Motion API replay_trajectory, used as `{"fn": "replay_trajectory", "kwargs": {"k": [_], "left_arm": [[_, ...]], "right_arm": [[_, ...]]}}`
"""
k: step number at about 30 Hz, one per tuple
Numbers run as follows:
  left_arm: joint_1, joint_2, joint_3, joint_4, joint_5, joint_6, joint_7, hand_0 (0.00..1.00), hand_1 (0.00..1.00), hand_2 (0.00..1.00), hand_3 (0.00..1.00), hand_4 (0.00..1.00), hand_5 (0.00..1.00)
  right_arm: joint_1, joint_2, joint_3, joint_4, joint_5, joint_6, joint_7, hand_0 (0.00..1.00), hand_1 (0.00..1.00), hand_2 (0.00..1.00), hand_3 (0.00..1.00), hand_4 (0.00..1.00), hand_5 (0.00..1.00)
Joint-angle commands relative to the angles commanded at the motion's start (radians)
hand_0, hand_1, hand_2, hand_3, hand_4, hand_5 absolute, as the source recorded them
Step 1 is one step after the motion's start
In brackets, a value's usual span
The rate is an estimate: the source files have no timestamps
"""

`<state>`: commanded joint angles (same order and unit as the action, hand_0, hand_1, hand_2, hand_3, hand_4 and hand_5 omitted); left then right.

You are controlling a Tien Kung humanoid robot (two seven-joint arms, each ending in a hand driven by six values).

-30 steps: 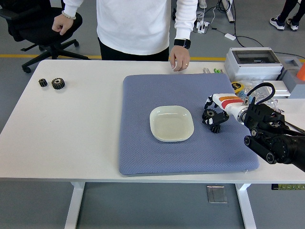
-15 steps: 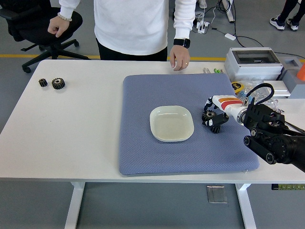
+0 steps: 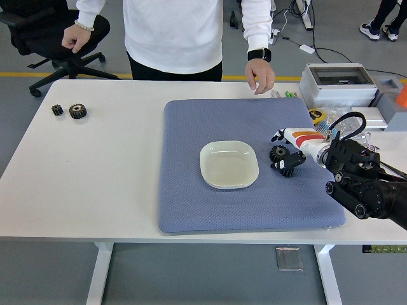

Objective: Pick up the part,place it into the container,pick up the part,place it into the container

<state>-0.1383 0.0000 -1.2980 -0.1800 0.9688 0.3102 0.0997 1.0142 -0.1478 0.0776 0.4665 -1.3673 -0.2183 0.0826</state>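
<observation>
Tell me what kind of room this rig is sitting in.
Probably a lab or workshop bay: grey concrete floor with a yellow line, a rolling office chair, loose cables and a power strip behind, and a grey equipment box on the white table.

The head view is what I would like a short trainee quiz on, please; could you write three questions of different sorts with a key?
1. True or false: the dish on the blue mat already holds a gear.
2. Multiple choice: where is the right robot hand? A) over the dish; B) on the mat just right of the dish, at a black gear; C) at the table's left end.
3. Fill in: how many small black gears lie at the table's far left? ____

Key
1. False; the dish is empty.
2. B; whether the gear is lifted cannot be told.
3. Two.
</observation>
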Motion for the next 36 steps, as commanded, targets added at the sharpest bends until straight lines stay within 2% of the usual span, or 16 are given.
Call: {"fn": "replay_trajectory", "kwargs": {"k": [2, 3, 8, 9, 14, 15, 20, 21, 26, 27, 36], "left_arm": [[-0.001, 0.000, 0.001, 0.000, 0.000, 0.000, 0.001, 0.651, 0.633, 0.709, 0.573, 0.683, 0.593], [-0.002, 0.000, 0.001, 0.000, 0.000, 0.000, 0.001, 0.651, 0.633, 0.710, 0.573, 0.683, 0.594], [-0.004, 0.000, 0.005, 0.000, -0.003, 0.000, 0.001, 0.651, 0.633, 0.710, 0.573, 0.683, 0.594], [-0.004, 0.000, 0.004, 0.000, -0.003, 0.001, 0.000, 0.651, 0.633, 0.710, 0.574, 0.683, 0.593], [-0.005, 0.000, 0.006, 0.000, -0.003, 0.000, 0.000, 0.651, 0.633, 0.710, 0.574, 0.683, 0.593], [-0.005, 0.000, 0.006, 0.000, -0.003, 0.000, 0.000, 0.651, 0.634, 0.710, 0.573, 0.683, 0.593], [-0.005, 0.000, 0.008, 0.000, -0.003, 0.000, 0.001, 0.651, 0.634, 0.710, 0.573, 0.683, 0.593], [-0.005, 0.000, 0.008, 0.000, -0.003, 0.000, 0.001, 0.651, 0.634, 0.710, 0.574, 0.683, 0.592], [-0.007, 0.000, 0.013, 0.000, -0.008, 0.000, 0.000, 0.651, 0.634, 0.710, 0.574, 0.683, 0.592], [-0.007, 0.000, 0.014, 0.000, -0.009, -0.001, 0.000, 0.652, 0.634, 0.710, 0.573, 0.683, 0.592], [-0.007, 0.000, 0.018, 0.000, -0.012, -0.001, 0.001, 0.651, 0.634, 0.710, 0.574, 0.682, 0.590]], "right_arm": [[-0.001, 0.001, -0.010, -0.002, 0.001, -0.002, 0.001, 0.609, 0.701, 0.789, 0.757, 0.916, 0.397], [-0.002, 0.002, -0.013, -0.003, 0.001, -0.003, 0.001, 0.544, 0.677, 0.767, 0.684, 0.910, 0.403], [-0.008, 0.005, -0.038, -0.016, 0.013, -0.004, 0.002, 0.544, 0.677, 0.767, 0.684, 0.910, 0.403], [-0.009, 0.005, -0.041, -0.019, 0.016, -0.005, 0.003, 0.471, 0.637, 0.721, 0.598, 0.895, 0.403], [-0.010, 0.003, -0.044, -0.020, 0.021, -0.016, 0.009, 0.471, 0.637, 0.721, 0.598, 0.895, 0.403], [-0.009, 0.003, -0.044, -0.019, 0.020, -0.021, 0.011, 0.414, 0.598, 0.658, 0.538, 0.861, 0.406], [-0.008, 0.004, -0.044, -0.015, 0.017, -0.036, 0.016, 0.414, 0.598, 0.658, 0.538, 0.861, 0.406], [-0.008, 0.004, -0.045, -0.014, 0.017, -0.038, 0.016, 0.345, 0.538, 0.605, 0.527, 0.828, 0.404], [-0.008, 0.004, -0.047, -0.014, 0.020, -0.049, 0.020, 0.345, 0.538, 0.605, 0.527, 0.828, 0.404], [-0.008, 0.003, -0.047, -0.014, 0.021, -0.051, 0.021, 0.277, 0.487, 0.567, 0.517, 0.789, 0.403], [-0.009, 0.001, -0.048, -0.018, 0.039, -0.064, 0.028, 0.247, 0.463, 0.556, 0.511, 0.756, 0.389]]}}
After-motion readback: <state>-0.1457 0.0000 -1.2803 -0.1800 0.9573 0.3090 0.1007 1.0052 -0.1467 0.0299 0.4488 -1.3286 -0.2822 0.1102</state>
